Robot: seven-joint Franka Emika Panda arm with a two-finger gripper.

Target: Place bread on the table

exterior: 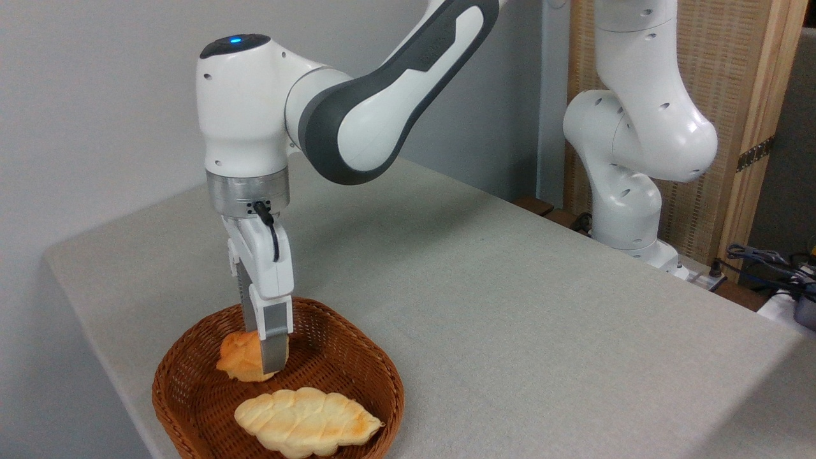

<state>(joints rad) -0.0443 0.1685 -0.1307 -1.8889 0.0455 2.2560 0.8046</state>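
Observation:
The bread [238, 361], a small orange-golden bun with a knotted top, lies tilted at the back of a brown wicker basket [361, 344]. My gripper [264, 357] reaches straight down into the basket and is open around the bread. One finger [275, 347] crosses the bun's right front side. The other finger goes down behind the bun, and its tip is hidden. The light grey table [510, 306] carries the basket near its front left corner.
A longer pale braided loaf [306, 422] lies at the front of the same basket. The arm's white base [637, 191] stands behind the table's far right edge, with cables [765, 258] beside it. The table's left edge runs close to the basket.

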